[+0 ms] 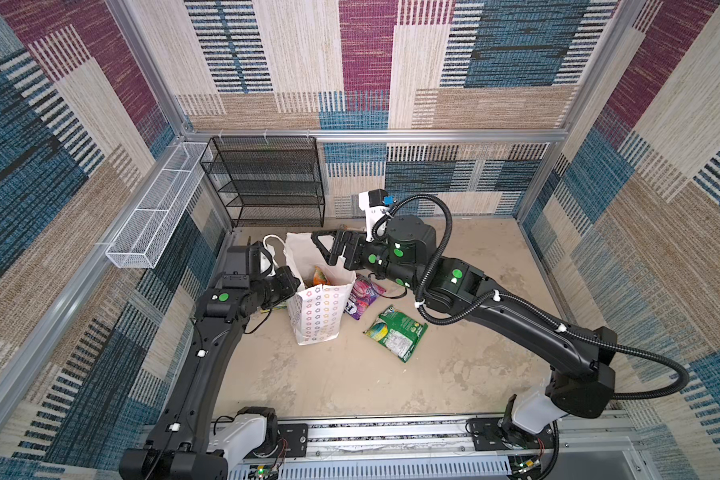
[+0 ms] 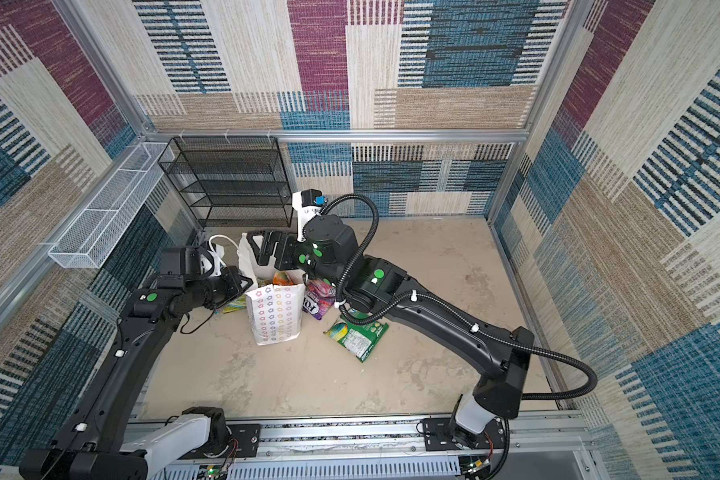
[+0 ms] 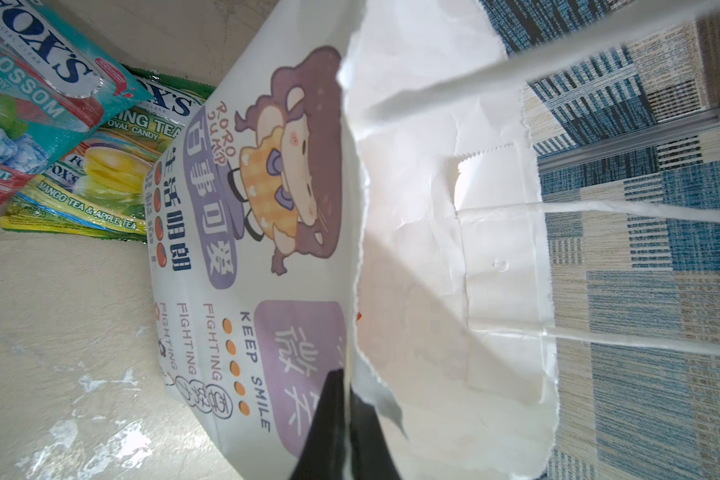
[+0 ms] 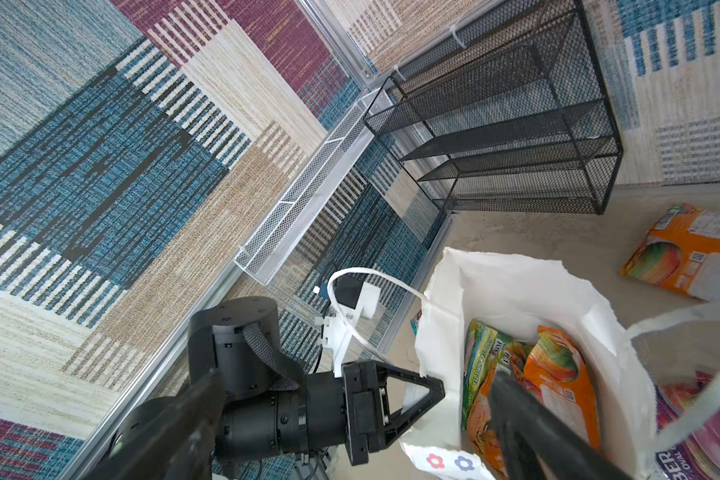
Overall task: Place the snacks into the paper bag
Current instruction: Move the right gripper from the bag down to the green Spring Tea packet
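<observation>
Nearest me, just right of centre in both top views, a green packet (image 1: 395, 332) lies flat on the table (image 1: 350, 386), apart from everything else. Just beyond it, mid-frame, the paper bag (image 1: 319, 316) stands upright with its mouth open and its star-printed side towards me. A purple packet (image 1: 364, 297) lies against the bag's right side, partly under my right arm. On the bag's left a yellow-green packet (image 2: 235, 305) pokes out. The left wrist view has that packet in its upper left corner, under a teal packet (image 3: 38, 95).

My left gripper (image 1: 294, 283) comes in from the left of the frame and is pressed together on the bag's left rim. At the bottom of the left wrist view its fingers (image 3: 327, 428) pinch the paper edge. My right gripper (image 1: 323, 249) hangs over the bag's mouth, jaws spread wide with nothing between them.

Inside the bag, at the lower right of the right wrist view, an orange packet (image 4: 558, 386) stands beside a pale green packet (image 4: 481, 353). Past the bag, at that view's right edge, a second orange packet (image 4: 691, 253) lies on the table.

Farthest back, a black mesh rack (image 1: 267, 183) stands against the rear wall. A white wire basket (image 1: 154, 216) runs along the left wall.
</observation>
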